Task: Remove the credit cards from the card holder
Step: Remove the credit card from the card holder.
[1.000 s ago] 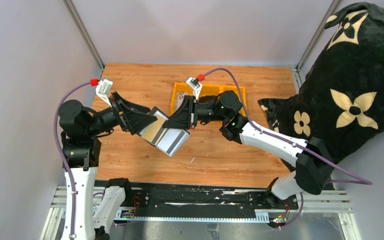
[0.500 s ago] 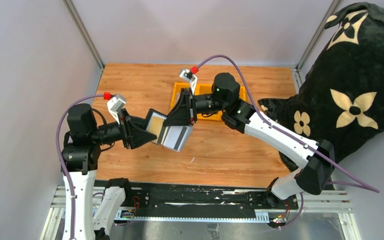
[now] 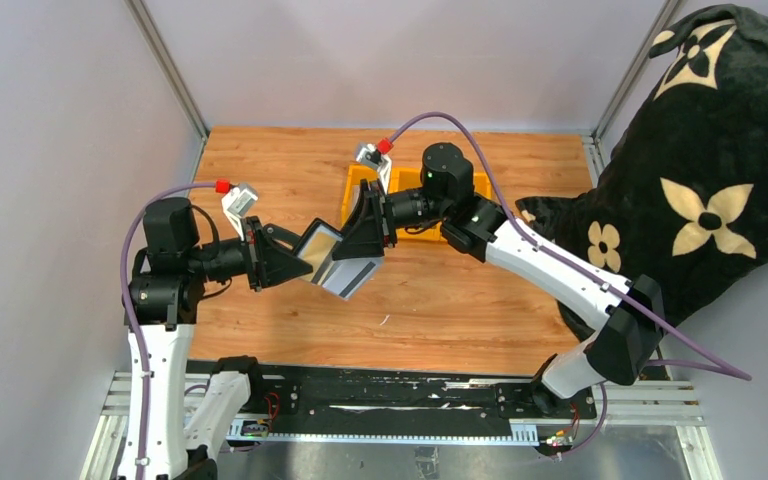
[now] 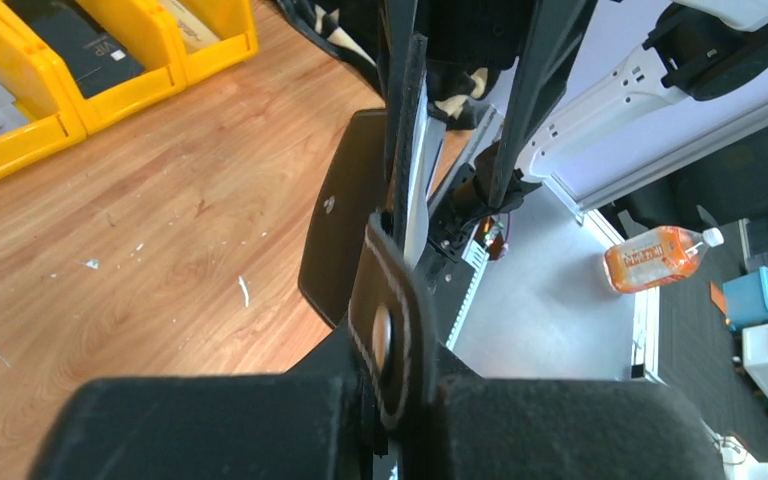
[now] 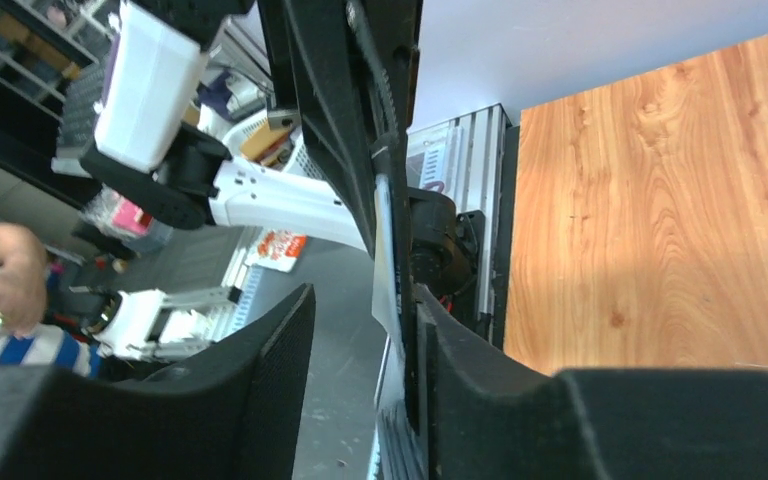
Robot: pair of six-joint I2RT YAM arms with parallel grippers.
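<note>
The black card holder (image 3: 337,263) hangs open above the table's middle, its grey inside facing up. My left gripper (image 3: 298,262) is shut on its left edge; in the left wrist view the snap strap tab (image 4: 390,330) stands out of the shut gripper (image 4: 400,405). My right gripper (image 3: 363,243) reaches in from the right with its jaws apart. In the right wrist view that gripper (image 5: 365,300) is open, and a pale credit card edge (image 5: 388,255) lies with the holder against its right finger (image 5: 460,380). The rest of the cards is hidden in the slots.
Yellow bins (image 3: 415,190) holding dark items stand behind the right gripper, also seen as yellow bins (image 4: 80,70) in the left wrist view. A big black flowered cushion (image 3: 700,170) fills the right side. Metal frame posts (image 3: 165,65) stand at the back corners.
The left gripper has closed on the card holder's edge. The right gripper's jaws have spread apart. The holder has shifted a little.
</note>
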